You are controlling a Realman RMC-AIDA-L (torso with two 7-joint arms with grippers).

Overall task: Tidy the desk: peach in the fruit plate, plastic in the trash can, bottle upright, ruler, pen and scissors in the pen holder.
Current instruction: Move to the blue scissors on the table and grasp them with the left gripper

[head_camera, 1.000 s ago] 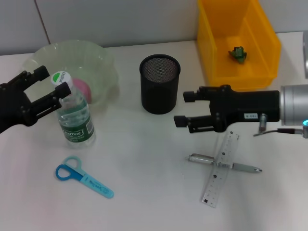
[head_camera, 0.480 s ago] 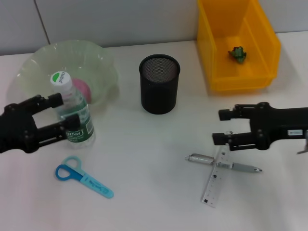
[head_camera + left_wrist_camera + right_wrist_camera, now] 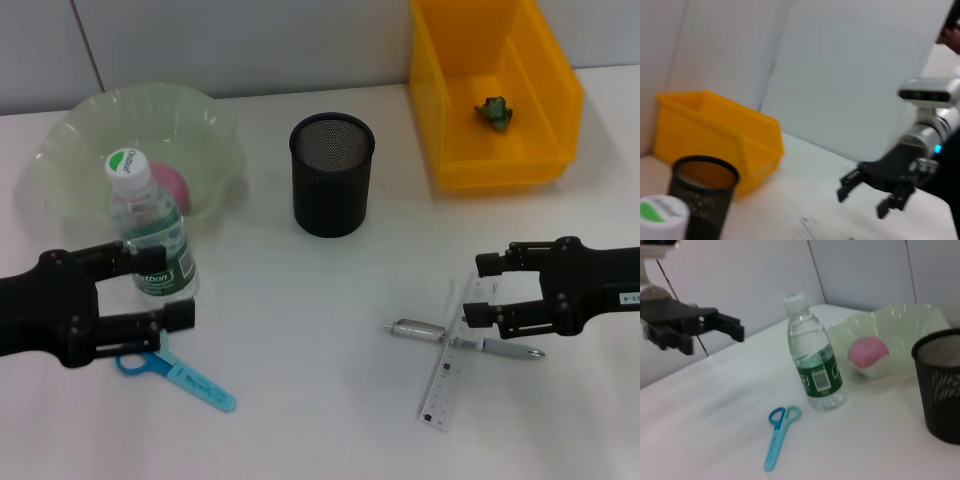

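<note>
The bottle [image 3: 150,235] stands upright on the desk [image 3: 310,320], in front of the fruit plate [image 3: 140,100] that holds the peach [image 3: 168,185]. My left gripper [image 3: 165,288] is open, just in front of the bottle and over the handles of the scissors [image 3: 195,380]. At the right, the pen [image 3: 465,341] lies across the ruler [image 3: 452,365]. Open as well, my right gripper [image 3: 479,290] hovers above the ruler's far end. The pen holder [image 3: 332,175] is in the middle. Green plastic [image 3: 495,112] lies in the trash can [image 3: 545,80]. The right wrist view shows the bottle [image 3: 815,365], scissors [image 3: 780,435] and peach [image 3: 867,351].
A grey wall runs along the desk's far edge behind the fruit plate and trash can. The left wrist view shows the trash can [image 3: 720,135], the pen holder [image 3: 702,195] and my right gripper [image 3: 867,195] farther off.
My left gripper has moved away from the bottle's cap and dropped toward the front, over the scissors' handles. My right gripper has drawn back to the right, over the ruler's end.
</note>
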